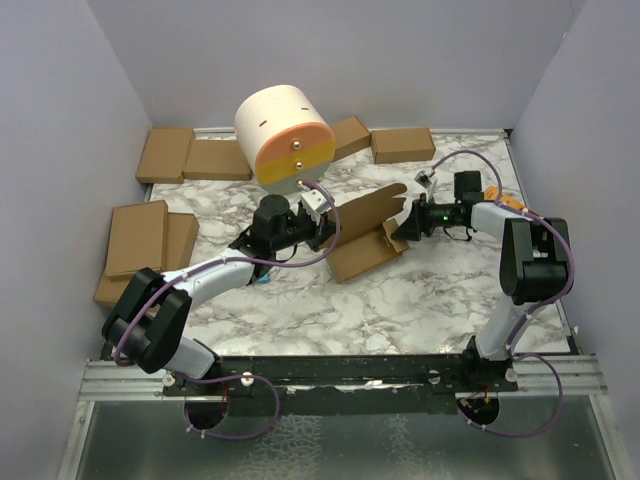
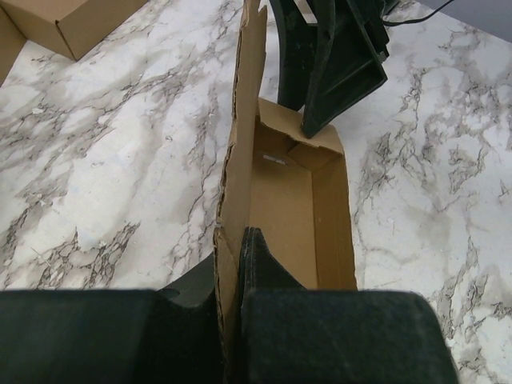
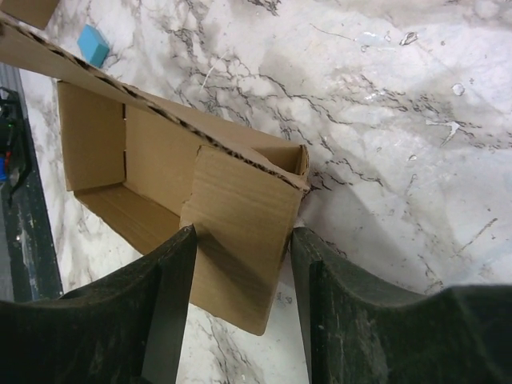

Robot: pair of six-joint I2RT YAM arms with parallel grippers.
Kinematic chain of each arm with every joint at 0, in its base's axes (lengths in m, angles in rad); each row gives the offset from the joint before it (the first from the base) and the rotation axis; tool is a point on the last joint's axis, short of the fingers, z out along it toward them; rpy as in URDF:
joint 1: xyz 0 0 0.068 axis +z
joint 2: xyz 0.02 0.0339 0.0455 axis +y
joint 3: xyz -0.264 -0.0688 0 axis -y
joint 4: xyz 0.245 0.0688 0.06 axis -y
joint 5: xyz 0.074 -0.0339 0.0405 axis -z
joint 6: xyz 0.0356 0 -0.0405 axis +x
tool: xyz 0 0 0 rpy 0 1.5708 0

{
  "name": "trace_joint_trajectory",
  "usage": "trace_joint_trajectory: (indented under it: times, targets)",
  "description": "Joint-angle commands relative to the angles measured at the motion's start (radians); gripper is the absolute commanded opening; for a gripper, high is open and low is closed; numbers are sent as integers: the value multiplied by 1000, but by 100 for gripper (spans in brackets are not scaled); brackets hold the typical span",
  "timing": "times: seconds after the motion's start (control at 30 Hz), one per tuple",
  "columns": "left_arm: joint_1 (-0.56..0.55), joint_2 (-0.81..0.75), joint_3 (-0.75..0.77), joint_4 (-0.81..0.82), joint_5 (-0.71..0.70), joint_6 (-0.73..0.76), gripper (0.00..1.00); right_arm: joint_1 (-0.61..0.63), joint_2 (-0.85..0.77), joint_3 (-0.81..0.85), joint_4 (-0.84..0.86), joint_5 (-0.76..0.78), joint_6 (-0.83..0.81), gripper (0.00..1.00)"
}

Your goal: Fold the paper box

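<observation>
Pressed together at the bottom of the left wrist view, the left gripper [image 2: 232, 260] pinches the tall side panel [image 2: 244, 120] of the paper box [image 2: 290, 200] at its left end. Judged purpose: the clamp keeps this panel upright and anchors the box against sliding while the other arm works on the far end.

Location of the paper box: middle of the marble table [image 1: 330, 310], between the two grippers, resting on its base. It is partly formed. A shallow tray with a floor and low walls is visible, and the one long panel rises well above the rest.

At the end away from the left gripper, the right gripper [image 3: 244, 240] has its jaws partly spread, one finger on each side of the short end flap [image 3: 240, 264]. The flap fills nearly the whole gap, and no firm clamp is evident. In the left wrist view, one finger tip touches the top of the end wall. Judged purpose: to guide this flap inward and down into the tray. The step in hand appears to be closing the end, and the long panel is not yet folded over.

Surroundings: several ready-made boxes [image 1: 190, 155] lie along the back and left edges, well apart from the work. A white and orange cylinder [image 1: 285, 135] stands behind the left gripper. A small blue block [image 3: 94, 44] lies on the table near the box.
</observation>
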Motion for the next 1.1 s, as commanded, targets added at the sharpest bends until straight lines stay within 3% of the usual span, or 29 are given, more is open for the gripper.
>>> trace_joint_trajectory:
  times: [0.0, 0.53, 0.7, 1.07]
  targets:
    - [8, -29, -2, 27, 24, -4, 0, -6, 24, 15, -4, -84, 11, 49]
    - [8, -15, 25, 15, 17, -26, 0, -3, 12, -5, 0, -120, 14, 38]
    - [8, -17, 25, 16, 18, -30, 0, 17, 17, -16, 9, -67, 19, 35]
    - [8, -26, 14, 35, 14, -54, 0, 46, -26, -70, 88, 85, 42, 38]
